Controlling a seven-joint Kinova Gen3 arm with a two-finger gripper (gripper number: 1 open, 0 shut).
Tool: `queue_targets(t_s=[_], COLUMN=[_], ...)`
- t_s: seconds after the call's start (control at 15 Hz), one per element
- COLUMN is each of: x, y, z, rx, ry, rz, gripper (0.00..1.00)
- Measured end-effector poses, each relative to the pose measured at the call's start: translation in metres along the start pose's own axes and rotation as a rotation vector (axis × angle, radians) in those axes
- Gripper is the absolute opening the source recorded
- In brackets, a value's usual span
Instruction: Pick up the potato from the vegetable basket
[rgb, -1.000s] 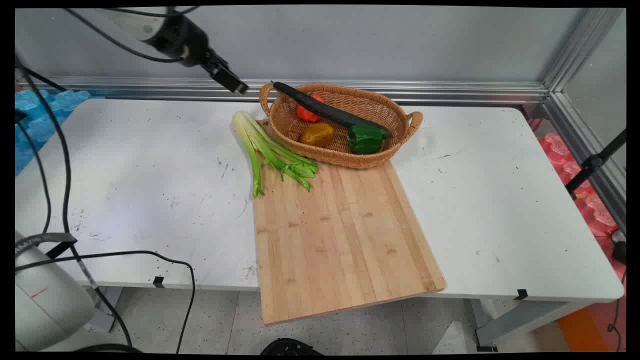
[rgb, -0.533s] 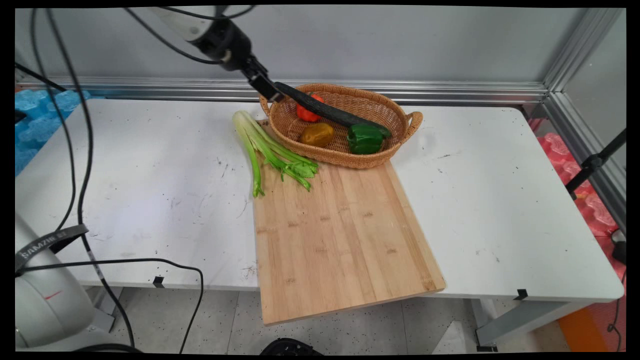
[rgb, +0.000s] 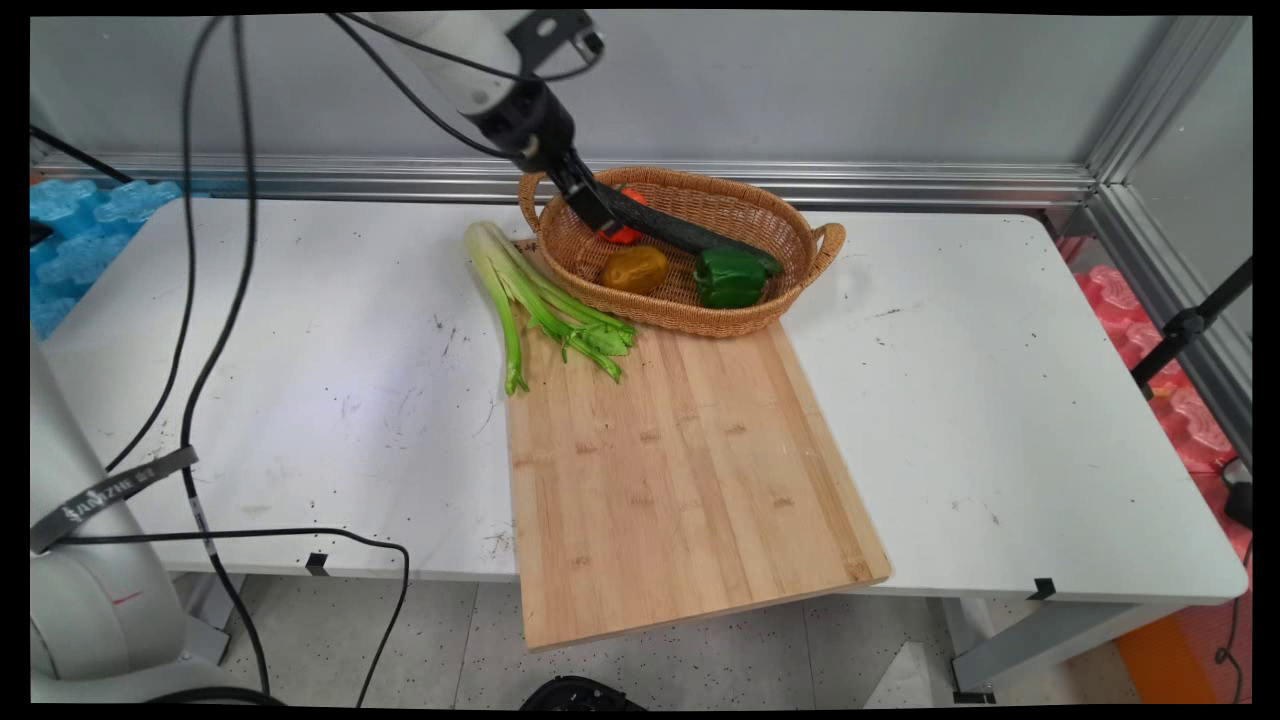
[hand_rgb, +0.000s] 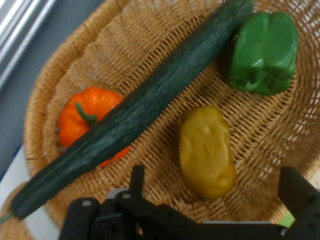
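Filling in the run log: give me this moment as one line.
gripper: jaws open, empty | over: basket | nearest: cucumber, yellow potato | also inside: orange pepper, green pepper | celery beside basket

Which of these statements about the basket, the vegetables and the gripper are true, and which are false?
1. The cucumber lies across the orange pepper. True.
2. The gripper holds the potato. False: it is open, holding nothing.
3. The celery lies in the basket. False: it lies outside, partly on the cutting board.
4. The green pepper is in the basket. True.
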Motion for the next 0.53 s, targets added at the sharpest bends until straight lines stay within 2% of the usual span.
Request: queue_targets(t_s=[0.53], x=[0.010], y=[-0.001], z=[0.062], rx=[-0.025], ry=[-0.058], rz=[-0.038], gripper=[1.00])
